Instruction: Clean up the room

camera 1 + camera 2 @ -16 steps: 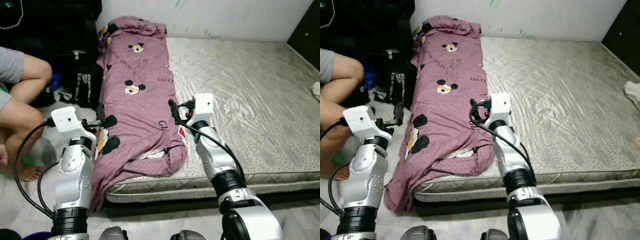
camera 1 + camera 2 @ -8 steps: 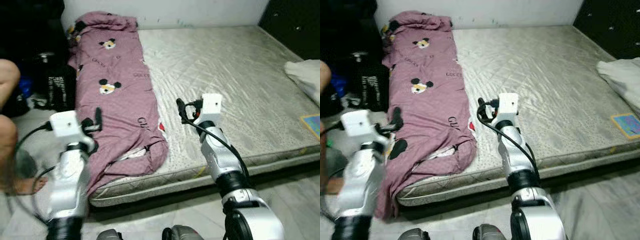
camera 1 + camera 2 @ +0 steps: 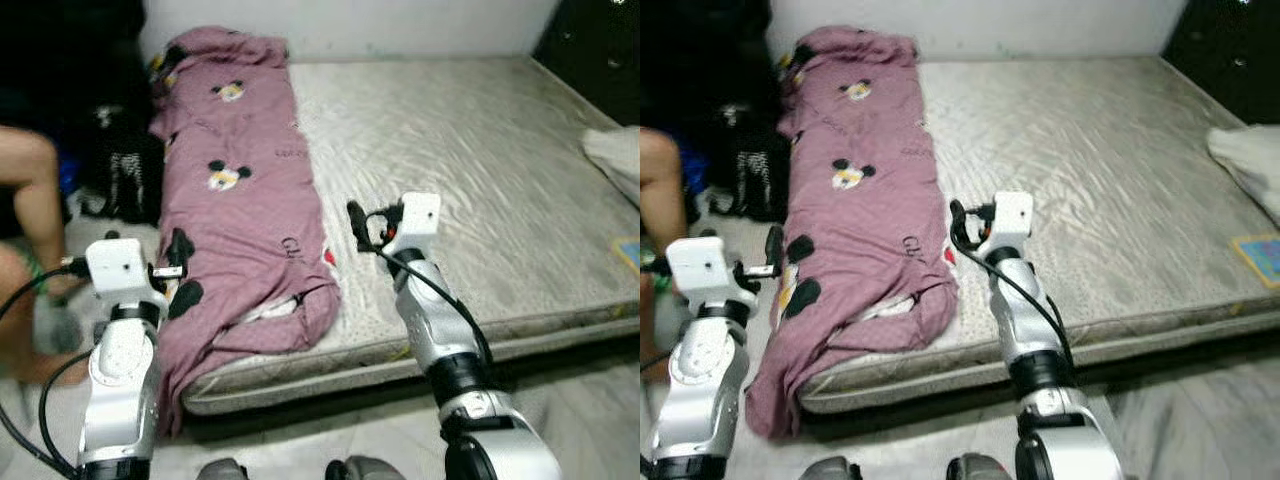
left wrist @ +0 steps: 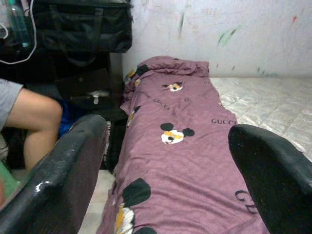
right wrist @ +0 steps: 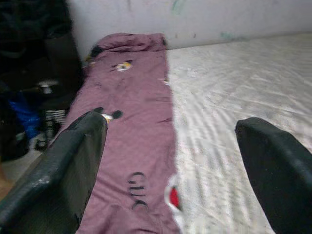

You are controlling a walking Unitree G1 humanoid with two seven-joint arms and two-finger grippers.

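Risk first, judged from the layout: catching only a thin fold of the purple blanket (image 3: 245,210) and dragging its whole limp length off the mattress (image 3: 470,170) onto the floor, where a person's bare leg (image 3: 30,190) sits close by.

Mattress: broad, flat, quilted grey, slightly shiny, stitched in ripples. Blanket: soft, matte, printed with cartoon mouse heads and lettering, lying in a long bunched strip along the bed's left edge, near end spilling over the side. Dark bags (image 3: 115,170) slumped beside the bed. Pale folded cloth (image 3: 615,155) at the far right.

Left end effector (image 3: 177,262) spread wide, empty, just beside the hanging end. Right end effector (image 3: 360,222) likewise spread, empty, over bare mattress beside the blanket.
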